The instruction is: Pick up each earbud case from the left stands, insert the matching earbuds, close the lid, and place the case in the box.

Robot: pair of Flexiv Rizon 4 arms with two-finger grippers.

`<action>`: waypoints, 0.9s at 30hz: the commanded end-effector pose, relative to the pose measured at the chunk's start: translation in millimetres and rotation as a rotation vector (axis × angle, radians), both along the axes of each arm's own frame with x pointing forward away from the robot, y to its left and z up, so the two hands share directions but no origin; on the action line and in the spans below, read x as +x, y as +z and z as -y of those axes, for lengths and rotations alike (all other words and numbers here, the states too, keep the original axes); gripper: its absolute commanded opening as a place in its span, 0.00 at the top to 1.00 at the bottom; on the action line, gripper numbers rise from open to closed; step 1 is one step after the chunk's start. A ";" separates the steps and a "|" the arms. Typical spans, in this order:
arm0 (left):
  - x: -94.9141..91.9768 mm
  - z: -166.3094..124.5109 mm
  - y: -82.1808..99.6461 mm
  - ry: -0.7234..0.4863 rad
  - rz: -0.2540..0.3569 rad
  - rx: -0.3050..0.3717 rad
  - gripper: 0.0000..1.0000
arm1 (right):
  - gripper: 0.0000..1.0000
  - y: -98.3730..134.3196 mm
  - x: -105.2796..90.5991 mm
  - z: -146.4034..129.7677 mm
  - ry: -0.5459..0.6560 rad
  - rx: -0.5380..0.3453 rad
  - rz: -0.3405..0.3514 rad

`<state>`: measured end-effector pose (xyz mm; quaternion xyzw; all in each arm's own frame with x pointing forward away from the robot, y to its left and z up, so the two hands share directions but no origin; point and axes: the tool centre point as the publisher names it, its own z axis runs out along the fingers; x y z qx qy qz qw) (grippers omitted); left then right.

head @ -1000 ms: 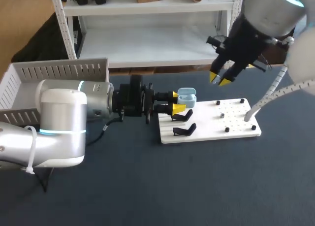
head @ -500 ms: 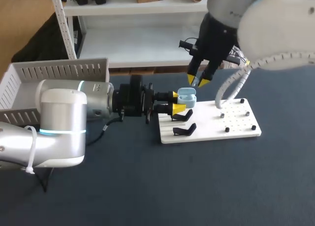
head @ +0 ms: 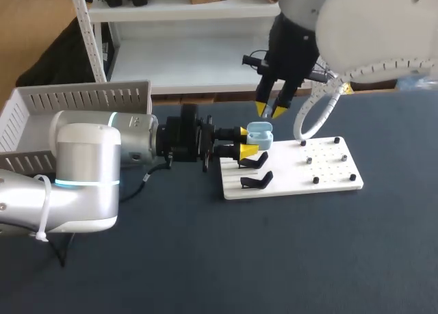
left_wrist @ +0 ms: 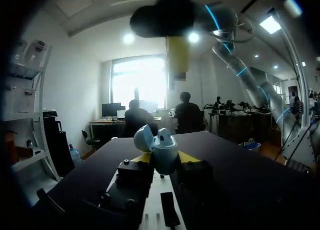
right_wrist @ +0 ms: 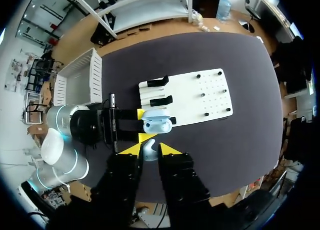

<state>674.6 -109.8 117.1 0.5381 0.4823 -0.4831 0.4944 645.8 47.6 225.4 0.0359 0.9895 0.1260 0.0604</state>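
My left gripper [head: 246, 141] is shut on a light blue earbud case [head: 260, 135], held level over the white board's left end with its lid up. In the left wrist view the case [left_wrist: 164, 151] sits between the yellow fingertips [left_wrist: 142, 158], lid [left_wrist: 144, 138] tilted back. My right gripper [head: 270, 110] hangs just above and behind the case, pointing down. Seen from the right wrist, that gripper [right_wrist: 150, 149] is shut on a small pale earbud [right_wrist: 149, 152], just behind the open case [right_wrist: 159, 124].
The white board [head: 321, 177] carries two black stands [head: 256, 172] on its left part and several black pegs on its right part. A white slatted box [head: 41, 112] stands at the table's far left behind my left arm.
My right arm has swung left to just above and behind the held case. The left arm and the case have not moved.
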 end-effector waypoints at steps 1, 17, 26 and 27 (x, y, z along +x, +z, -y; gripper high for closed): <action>0.2 0.2 -0.8 0.001 0.001 -0.003 1.00 | 1.00 2.2 5.2 -11.4 0.044 -0.030 0.009; 0.2 0.2 -0.8 0.001 0.001 -0.003 1.00 | 1.00 -14.0 6.9 -19.0 0.203 0.001 -0.045; 0.2 0.2 -0.8 0.001 0.001 -0.003 1.00 | 1.00 -23.1 3.1 -18.2 0.233 -0.011 -0.062; 0.2 0.2 -0.8 0.001 0.001 -0.003 1.00 | 1.00 -24.1 2.4 -18.4 0.239 -0.013 -0.062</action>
